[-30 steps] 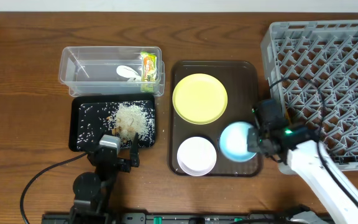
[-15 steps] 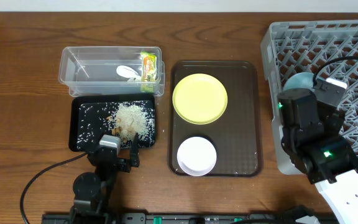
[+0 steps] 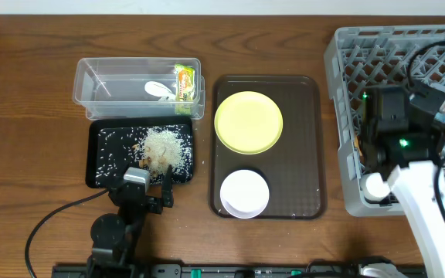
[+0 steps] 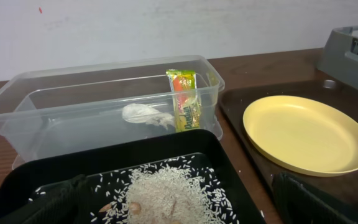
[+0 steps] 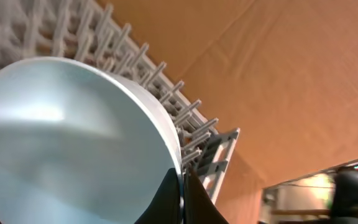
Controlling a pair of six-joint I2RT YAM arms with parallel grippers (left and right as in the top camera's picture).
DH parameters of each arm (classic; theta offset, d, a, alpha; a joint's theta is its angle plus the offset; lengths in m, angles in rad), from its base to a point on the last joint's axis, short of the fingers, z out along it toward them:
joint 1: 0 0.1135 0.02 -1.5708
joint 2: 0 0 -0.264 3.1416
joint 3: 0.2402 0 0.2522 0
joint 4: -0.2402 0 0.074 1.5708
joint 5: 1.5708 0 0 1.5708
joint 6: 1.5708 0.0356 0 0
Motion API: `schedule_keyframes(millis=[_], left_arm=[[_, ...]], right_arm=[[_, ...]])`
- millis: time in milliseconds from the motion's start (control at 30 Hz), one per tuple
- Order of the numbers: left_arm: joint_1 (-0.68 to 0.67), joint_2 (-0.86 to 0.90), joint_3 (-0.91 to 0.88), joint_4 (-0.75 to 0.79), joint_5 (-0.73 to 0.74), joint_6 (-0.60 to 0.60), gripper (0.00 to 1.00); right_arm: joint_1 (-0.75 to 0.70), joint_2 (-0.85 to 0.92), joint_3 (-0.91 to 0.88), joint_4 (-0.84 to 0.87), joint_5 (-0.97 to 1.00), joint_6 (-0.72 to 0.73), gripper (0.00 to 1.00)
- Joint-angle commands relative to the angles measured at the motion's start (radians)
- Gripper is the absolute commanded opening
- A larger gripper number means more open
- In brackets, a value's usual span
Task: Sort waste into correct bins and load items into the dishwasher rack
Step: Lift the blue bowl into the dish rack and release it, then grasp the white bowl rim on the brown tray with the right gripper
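- Right end effector [image 5: 180, 198]: clenched on the rim of the light-blue bowl [image 5: 73, 143]. The bowl is tipped on edge, close to the lattice of the dishwasher rack [image 5: 145, 68]. I cannot tell whether they touch.
- Overhead: the right arm hangs over the rack, at 3 o'clock on the worktop [image 3: 29, 93]. Only a sliver of the bowl shows past the wrist.
- Step in hand, as I judge it: loading, with the bowl going into the rack.
- Next move calls for easing the bowl down between the pegs until it is seated, then letting go.
- Left end effector [image 3: 145, 189]: released, jaws wide, at the 6 o'clock edge of the black tray [image 3: 99, 166], which holds the rice [image 3: 164, 147].
- The wrapper [image 3: 184, 83] and white scrap [image 3: 159, 90] lie in the clear tub [image 3: 99, 89].
- Not yet loaded: the yellow plate [image 3: 248, 122] at 12 o'clock and the white bowl [image 3: 244, 192] at 6 o'clock on the brown serving tray [image 3: 304, 154].
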Motion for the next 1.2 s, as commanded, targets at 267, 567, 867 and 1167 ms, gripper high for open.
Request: schedule_keyframes(millis=[267,567,867,1167], left_arm=[[0.006,-0.006,-0.025,-0.006,0.014,0.010,0.94],[0.006,-0.006,-0.025,-0.006,0.014,0.010,0.94],[0.006,-0.006,-0.025,-0.006,0.014,0.010,0.94],[0.006,-0.006,-0.025,-0.006,0.014,0.010,0.94]], right_arm=[[0.073,0.194,0.005,-0.019,-0.064,-0.056,0.01],[0.188,0.203,0.005,-0.138,-0.064,-0.018,0.05],[0.283,0.195,0.005,-0.293,-0.140,0.193,0.22],[0.395,0.094,0.005,-0.262,-0.410,0.218,0.44]])
